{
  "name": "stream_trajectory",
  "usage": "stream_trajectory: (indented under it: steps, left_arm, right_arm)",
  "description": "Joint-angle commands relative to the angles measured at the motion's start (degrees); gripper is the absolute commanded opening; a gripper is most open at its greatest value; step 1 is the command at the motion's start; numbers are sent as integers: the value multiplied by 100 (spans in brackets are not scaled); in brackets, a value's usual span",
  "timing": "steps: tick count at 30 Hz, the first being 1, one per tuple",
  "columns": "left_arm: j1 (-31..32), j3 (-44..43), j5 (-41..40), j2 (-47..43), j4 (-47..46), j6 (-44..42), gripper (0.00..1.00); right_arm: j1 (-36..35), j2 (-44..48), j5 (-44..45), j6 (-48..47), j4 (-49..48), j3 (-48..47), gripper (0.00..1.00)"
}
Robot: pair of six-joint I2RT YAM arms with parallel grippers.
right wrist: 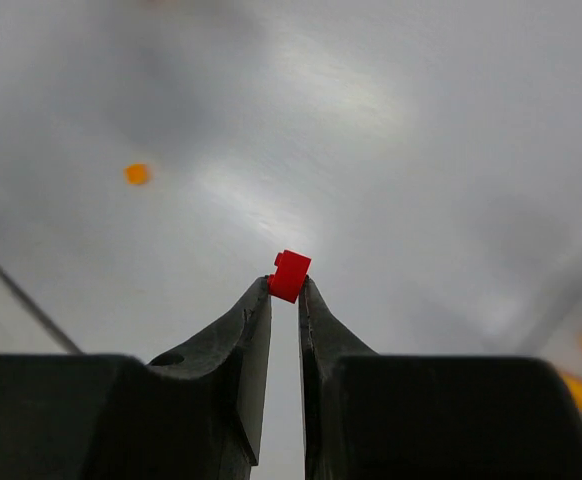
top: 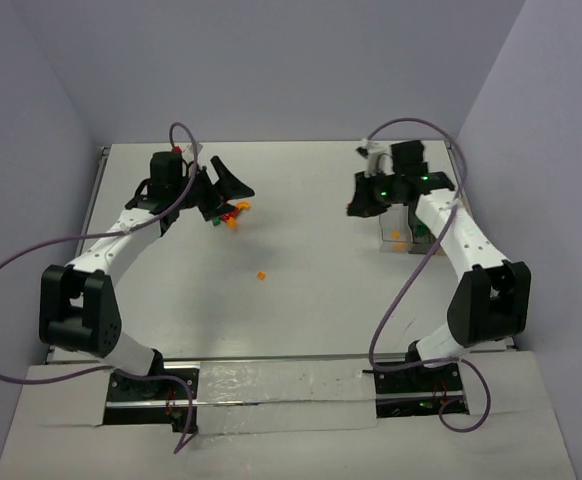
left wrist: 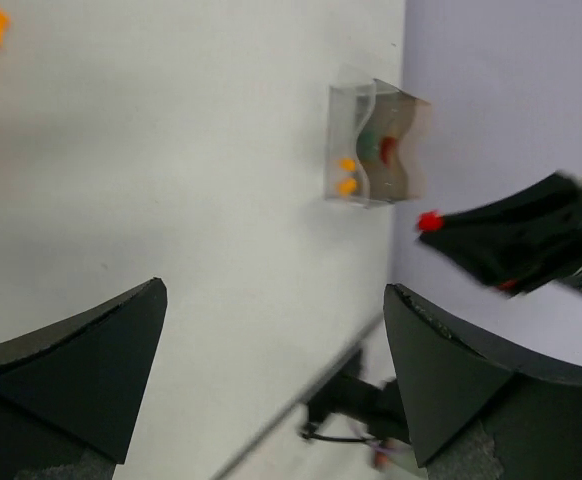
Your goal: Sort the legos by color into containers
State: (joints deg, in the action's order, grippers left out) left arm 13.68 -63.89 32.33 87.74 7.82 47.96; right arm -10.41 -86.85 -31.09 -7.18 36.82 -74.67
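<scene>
**Clamping one red brick on the right, gaping wide on the left**

Sitting between the fingertips of the right gripper is one red lego. The jaws are clenching it at their very tips, above the white table. In the left wrist view the same brick is showing as a red dot at the tip of that gripper, at the right of the frame, just below the containers.

The containers, one clear row, are standing at the right edge of the table, partly hidden by the right arm in the top view. Two orange bricks are lying in the compartment at the left end in the left wrist frame. A green blur and a red blur are showing further along the row, too soft to count.

One lone orange lego is lying in the middle of the table, well apart from everything. A small cluster of legos in red, orange and green is lying at the upper left of the top view, too small to count surely.

The left gripper is hanging just beside that cluster, its jaws spread wide and grasping nothing.
</scene>
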Motion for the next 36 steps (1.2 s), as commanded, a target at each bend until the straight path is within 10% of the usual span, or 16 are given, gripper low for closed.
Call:
stream_trajectory:
  steps: [1,9,22,26,36]
  left_arm:
    - [548,-642,-1914,-371,668,-2173,99]
    - [670,-1164,-2077,-223,1166,-3257,99]
    - [671,-1134,-1801,-108,1424,-3714,99]
    - [662,-1222,-1711,-15,1525,-3759,99]
    - [662,-1277,-1686,70,1582,-3798,99]
  right_arm:
    - [1386,213,235,-1514,1327,-293,0]
    - [3468,-866,1074,-3350,2389,-1143,0]
    - [3599,-2147,1833,-3098,2110,-1963,0]
    - [3590,-2359,1962,-2978,2017,-2117,32]
    - [3468,-2556,1684,-2857,2355,-2743,50]
